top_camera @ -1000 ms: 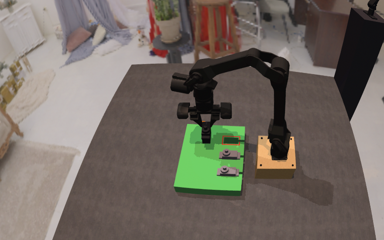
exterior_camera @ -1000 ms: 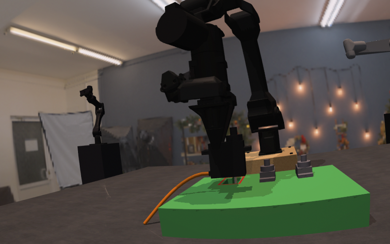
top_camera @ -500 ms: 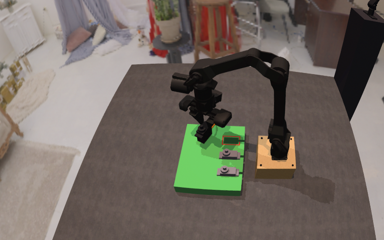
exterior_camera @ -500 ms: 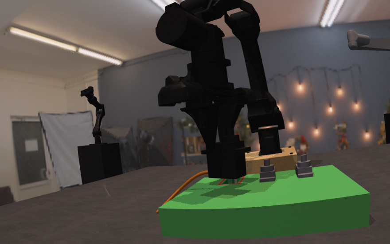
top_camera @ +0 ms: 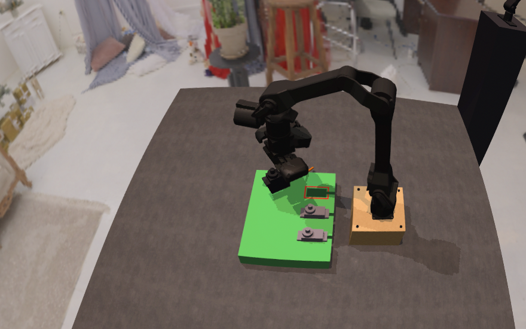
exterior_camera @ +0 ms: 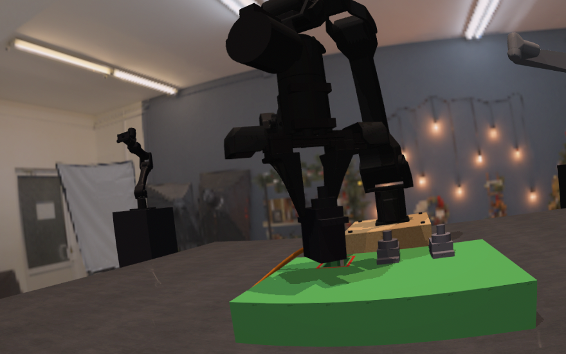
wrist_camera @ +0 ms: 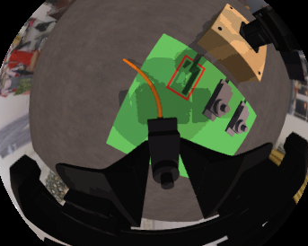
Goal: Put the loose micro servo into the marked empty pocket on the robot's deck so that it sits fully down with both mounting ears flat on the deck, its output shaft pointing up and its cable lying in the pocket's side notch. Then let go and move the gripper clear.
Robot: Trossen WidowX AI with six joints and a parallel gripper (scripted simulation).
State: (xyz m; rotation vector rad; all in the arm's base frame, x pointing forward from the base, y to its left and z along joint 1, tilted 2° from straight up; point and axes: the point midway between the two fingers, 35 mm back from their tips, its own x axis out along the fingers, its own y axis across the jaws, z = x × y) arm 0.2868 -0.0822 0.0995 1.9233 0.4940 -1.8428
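While fingers (top_camera: 282,174) clamp black micro servo (top_camera: 275,180) above green deck (top_camera: 273,232), beside red-marked pocket (top_camera: 316,192): tilted servo could jam on pocket rim; orange cable (wrist_camera: 146,87) could miss notch.

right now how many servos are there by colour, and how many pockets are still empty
black servo, held in the hand: 1
grey servos seated in the deck: 2
empty red-marked pocket: 1
total: 3 servos, 1 empty pocket
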